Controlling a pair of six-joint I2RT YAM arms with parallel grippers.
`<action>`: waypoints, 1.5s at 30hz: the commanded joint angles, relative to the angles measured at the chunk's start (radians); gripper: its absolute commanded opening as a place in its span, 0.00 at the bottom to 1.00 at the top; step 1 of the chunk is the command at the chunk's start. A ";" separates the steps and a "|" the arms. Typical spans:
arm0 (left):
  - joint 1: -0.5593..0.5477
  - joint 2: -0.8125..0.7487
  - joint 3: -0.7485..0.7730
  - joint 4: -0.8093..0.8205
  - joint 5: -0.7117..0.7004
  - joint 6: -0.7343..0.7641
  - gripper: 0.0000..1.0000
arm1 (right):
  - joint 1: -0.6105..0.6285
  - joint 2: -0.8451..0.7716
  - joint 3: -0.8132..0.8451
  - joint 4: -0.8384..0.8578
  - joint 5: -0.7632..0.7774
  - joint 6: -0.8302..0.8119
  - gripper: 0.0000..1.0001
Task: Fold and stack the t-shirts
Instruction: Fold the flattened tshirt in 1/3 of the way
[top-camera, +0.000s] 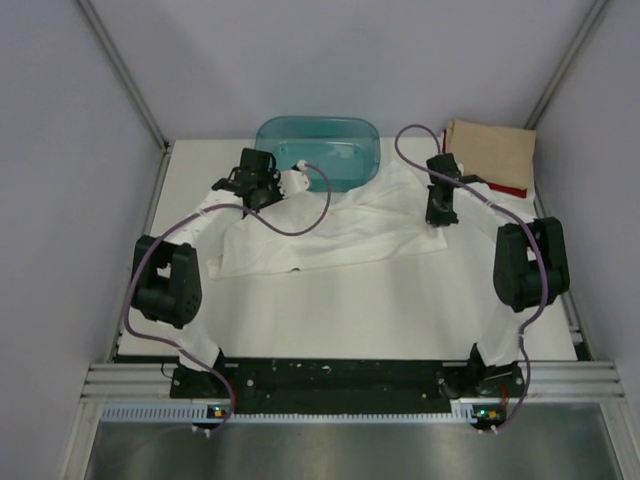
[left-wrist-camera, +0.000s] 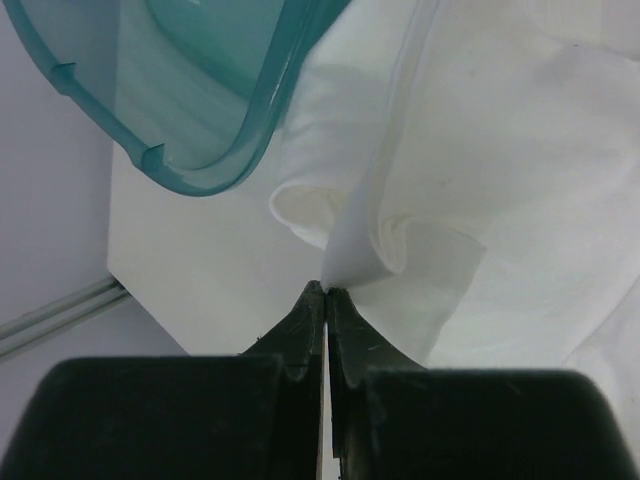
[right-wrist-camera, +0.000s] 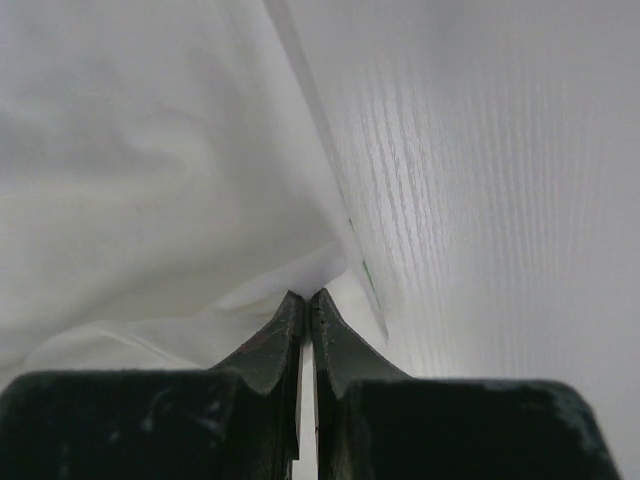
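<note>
**Thin pinches on a white shirt, tub close by**

Pressed together at the left gripper (left-wrist-camera: 326, 290) on a thin edge of the white shirt (top-camera: 340, 230). Clamped likewise at the right gripper (right-wrist-camera: 307, 297) on a fold of the same cloth, with only a sliver caught between the tips on either side.

Risks slipping free from either pinch, given so little cloth in the bite and any uneven pull between the two sides. Risks snagging as well, with the teal tub (left-wrist-camera: 200, 120) just ahead and to the right of the left tips and its rim against or over the shirt's far edge. Could hook the cloth or shove the tub on a sweep that way. Could also twist the shirt on an unequal lift and spoil the fold.

Lies rumpled on the table (top-camera: 380, 310), stretched between the two grippers and trailing back toward the arm bases. Curls up in a small roll just ahead of the left tips. Looks thin, limp and creased, with no print showing.

Beyond the right gripper, apart from its tips: a tan shirt (top-camera: 490, 150) folded flat over a red shirt (top-camera: 510, 187), with only a strip of red peeping out.
</note>
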 joint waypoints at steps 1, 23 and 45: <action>0.008 0.019 0.037 0.110 -0.065 0.047 0.00 | -0.016 0.085 0.143 -0.032 0.044 -0.043 0.01; 0.280 -0.157 -0.009 -0.335 0.200 -0.253 0.54 | -0.116 -0.171 -0.166 0.076 -0.176 0.067 0.57; 0.467 -0.204 -0.316 -0.288 0.306 -0.222 0.66 | -0.115 -0.048 -0.268 0.245 -0.198 0.147 0.48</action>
